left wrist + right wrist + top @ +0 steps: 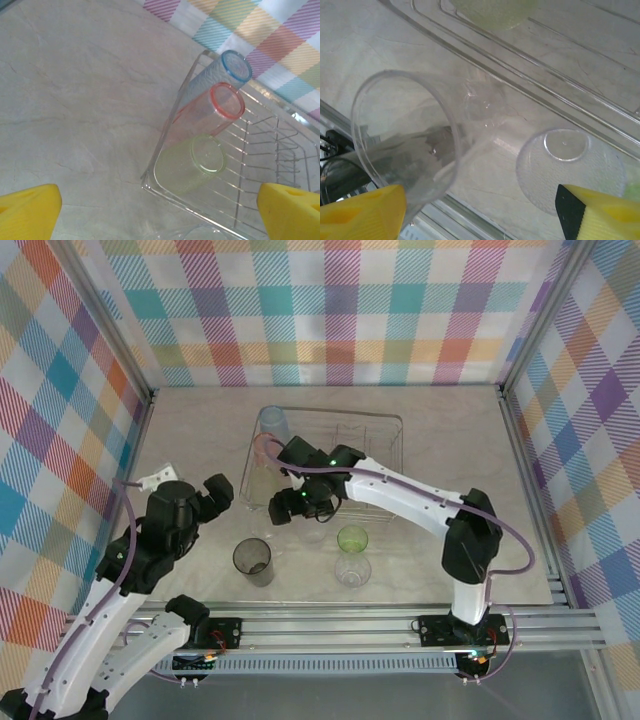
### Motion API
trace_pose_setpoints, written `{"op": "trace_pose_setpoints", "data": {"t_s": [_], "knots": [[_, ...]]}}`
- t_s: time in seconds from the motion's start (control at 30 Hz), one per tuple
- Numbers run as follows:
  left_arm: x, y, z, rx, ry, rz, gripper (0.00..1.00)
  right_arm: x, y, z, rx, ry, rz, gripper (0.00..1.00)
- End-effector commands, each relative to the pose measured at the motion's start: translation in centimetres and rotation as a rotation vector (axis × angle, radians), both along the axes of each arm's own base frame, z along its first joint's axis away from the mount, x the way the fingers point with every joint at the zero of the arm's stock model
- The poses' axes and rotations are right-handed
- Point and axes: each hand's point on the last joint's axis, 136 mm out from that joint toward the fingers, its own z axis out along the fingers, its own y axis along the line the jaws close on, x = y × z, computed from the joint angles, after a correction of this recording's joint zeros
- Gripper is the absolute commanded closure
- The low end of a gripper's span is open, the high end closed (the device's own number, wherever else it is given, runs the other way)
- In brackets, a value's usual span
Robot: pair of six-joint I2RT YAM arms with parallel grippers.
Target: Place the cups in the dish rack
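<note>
Three cups lie in the dish rack, at its left end; a grey cup and others wait on the table. The left tool and right tool both gape.

Cups: eight (three clear); dish rack: one.

1. The table is a pale, marbled slab with grey veins.
2. The wire rack stands on it at mid-table, toward the back wall, with its long side running left to right.
3. A grey cup stands upright near the front edge, apart from the rack.
4. To the right of it, well apart, a clear cup sits mouth up.
5. A green cup stands just behind the clear cup, between it and the rack.
6. A tipped cup, also clear, lies on its side just outside the rack's front rim. Whether it rests on the table cannot be told.
7. A small white piece is part of the left arm.
</note>
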Motion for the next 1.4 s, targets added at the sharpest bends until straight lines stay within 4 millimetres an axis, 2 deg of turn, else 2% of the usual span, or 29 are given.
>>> {"op": "trace_pose_setpoints", "data": {"t_s": [0.0,0.3,1.03,1.23,1.37], "knots": [[0.3,-0.3,0.0,-0.035,-0.021,-0.002,0.00,0.1,0.1,-1.1,-0.086,-0.008,0.012,0.26],[-0.1,-0.3,-0.7,-0.027,-0.008,-0.016,0.00,0.3,1.3,-2.6,-0.161,-0.020,0.050,0.33],[-0.5,-0.1,-2.3,-0.021,0.041,-0.008,0.00,0.8,1.4,-3.9,-0.255,-0.046,0.061,0.70],[-0.5,-0.3,-2.6,-0.022,0.047,-0.014,0.00,0.9,0.8,-3.2,-0.268,-0.064,0.051,0.83],[-0.5,-0.4,-2.5,-0.027,0.044,-0.017,0.00,0.8,0.3,-1.6,-0.250,-0.090,0.049,0.96]]}}
